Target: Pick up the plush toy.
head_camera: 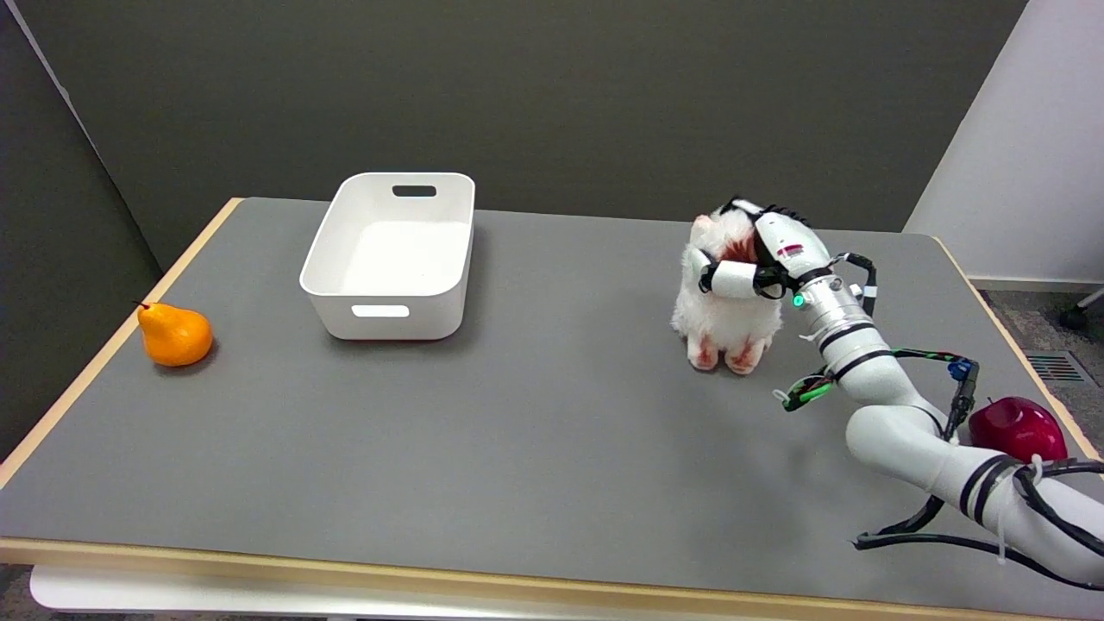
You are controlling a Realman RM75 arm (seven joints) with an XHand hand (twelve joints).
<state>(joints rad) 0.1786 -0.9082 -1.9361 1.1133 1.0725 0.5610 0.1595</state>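
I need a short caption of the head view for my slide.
Right robot hand wraps around the head of a white plush toy standing on the grey table.

white plush toy (723, 315) with red patches, orange pear (175, 335), white bin (390, 259)

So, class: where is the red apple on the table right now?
In the head view, the red apple sits at the table's right edge, just behind the right arm.

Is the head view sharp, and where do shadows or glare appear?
Head view: sharp overall; soft shadows beside the white bin, pear and plush toy; the bin's inside is nearly overexposed; a small highlight on the red apple; no motion blur on the right hand.
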